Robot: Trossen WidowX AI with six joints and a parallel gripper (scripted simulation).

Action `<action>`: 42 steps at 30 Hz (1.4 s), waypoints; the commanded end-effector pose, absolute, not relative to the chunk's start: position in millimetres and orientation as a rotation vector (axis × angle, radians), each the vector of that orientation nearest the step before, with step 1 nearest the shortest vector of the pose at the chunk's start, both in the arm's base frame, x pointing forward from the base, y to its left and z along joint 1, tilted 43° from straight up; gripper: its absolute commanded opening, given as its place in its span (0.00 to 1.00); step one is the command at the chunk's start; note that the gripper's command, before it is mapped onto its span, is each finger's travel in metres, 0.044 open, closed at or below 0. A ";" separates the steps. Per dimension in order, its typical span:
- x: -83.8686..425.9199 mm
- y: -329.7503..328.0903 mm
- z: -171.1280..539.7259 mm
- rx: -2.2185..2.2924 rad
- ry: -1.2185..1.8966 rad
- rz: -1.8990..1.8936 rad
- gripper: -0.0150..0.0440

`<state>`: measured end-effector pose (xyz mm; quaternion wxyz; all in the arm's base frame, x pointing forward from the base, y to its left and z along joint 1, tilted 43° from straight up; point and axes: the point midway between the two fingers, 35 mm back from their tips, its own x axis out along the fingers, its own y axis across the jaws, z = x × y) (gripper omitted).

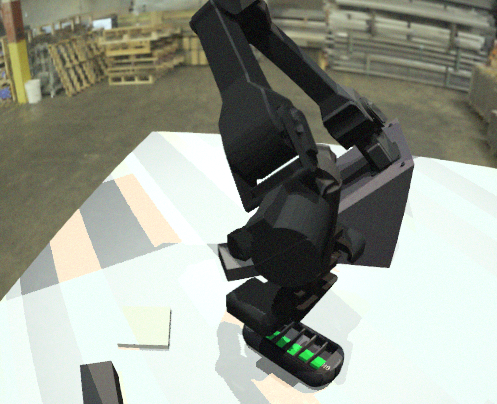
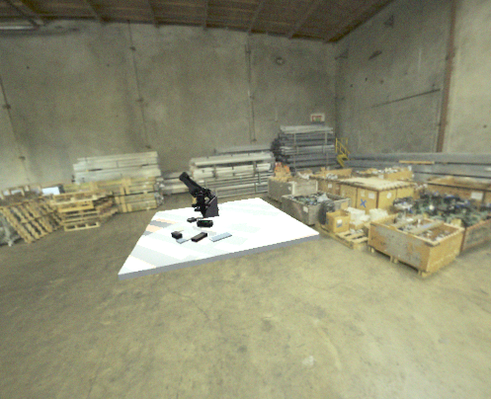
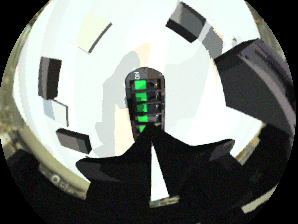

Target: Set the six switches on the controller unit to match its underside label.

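The dark grey controller unit [image 1: 303, 348] [image 2: 204, 223] [image 3: 145, 97] sits flat on the bench [image 1: 429, 325], label side hidden. Several of its rocker switches show green along one long side, with dark parts opposite. In the top view the gripper covers its left end; in the wrist view the fingertips cover its lower end. My gripper [image 1: 281, 326] [image 3: 149, 127] is shut and empty, its tips over the unit. Whether they touch a rocker cannot be told.
A pale flat tile [image 1: 146, 327] [image 3: 91, 31] and a dark block [image 1: 99, 382] [image 3: 50, 77] lie beside the unit. Another dark block [image 1: 231, 267] [image 3: 187, 22] lies behind the gripper in the top view. The arm's dark base [image 1: 379, 215] [image 3: 257, 82] stands behind the unit.
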<state>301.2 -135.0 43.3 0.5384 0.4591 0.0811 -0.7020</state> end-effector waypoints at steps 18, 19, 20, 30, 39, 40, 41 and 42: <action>343.7 -176.7 42.7 1.097 0.315 -1.853 0.25; 343.7 -176.7 42.7 1.097 0.315 -1.853 0.25; 343.7 -176.9 42.5 1.097 0.315 -1.853 0.25; 344.4 -187.7 31.1 1.097 0.315 -1.853 0.25; 344.3 -199.8 18.4 1.096 0.314 -1.853 0.25; 344.2 -201.1 17.0 1.096 0.314 -1.853 0.25; 344.2 -202.5 15.6 1.096 0.314 -1.853 0.25; 344.1 -203.8 14.2 1.096 0.314 -1.853 0.25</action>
